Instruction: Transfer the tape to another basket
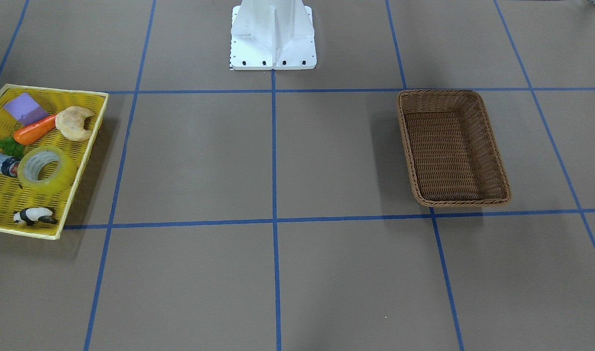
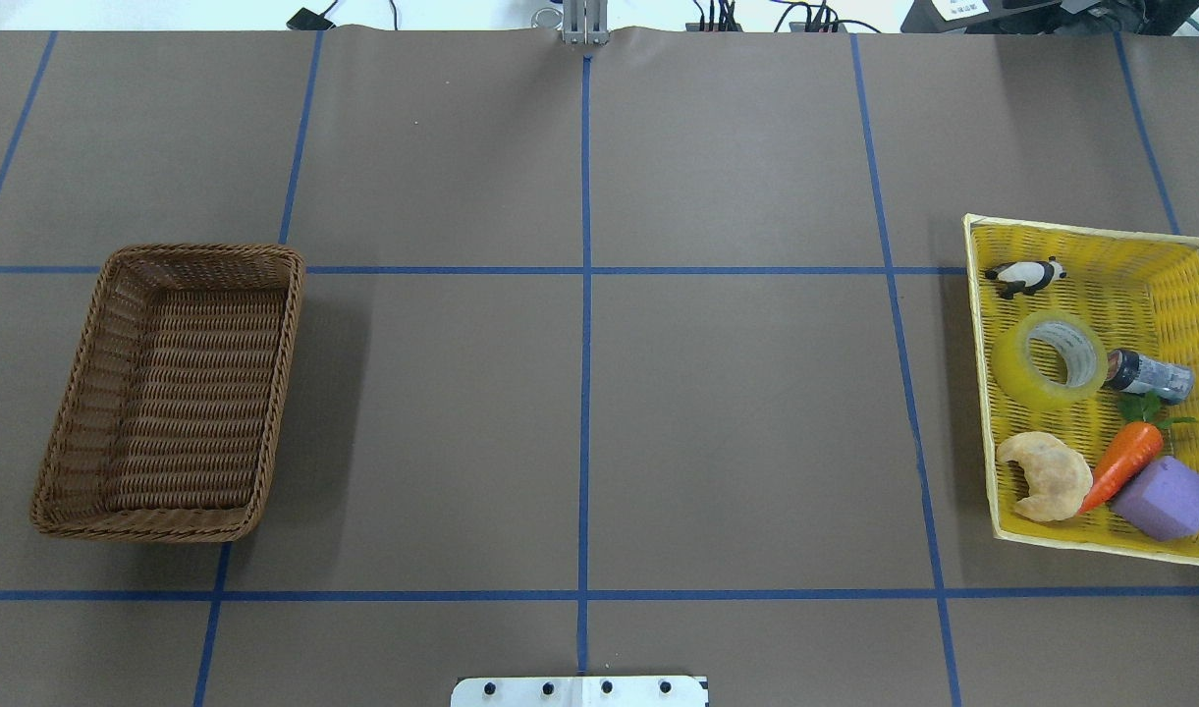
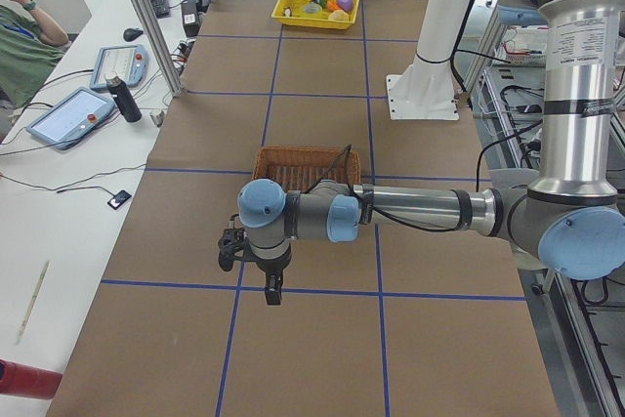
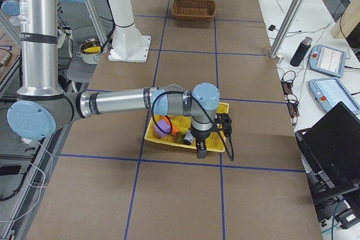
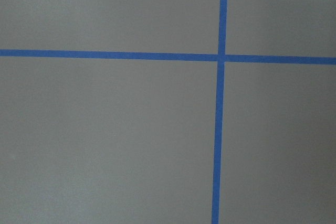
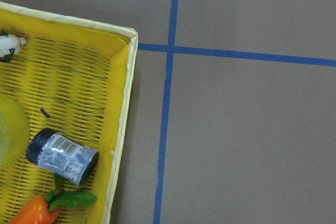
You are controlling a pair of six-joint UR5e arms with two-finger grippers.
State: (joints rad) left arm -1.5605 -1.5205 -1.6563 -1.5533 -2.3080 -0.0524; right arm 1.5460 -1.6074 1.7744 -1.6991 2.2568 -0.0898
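Right gripper (image 4: 201, 151): nearer arm, above yellow tray (image 2: 1080, 228) edge; open or closed, cannot tell; tape (image 2: 1016, 373) nearly flat, just beside; basket (image 2: 69, 471) well apart.

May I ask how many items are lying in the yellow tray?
6, in the yellow tray: panda at its far end, then tape with a small bottle beside it, then carrot, croissant and purple block at the near end. None seems hidden.
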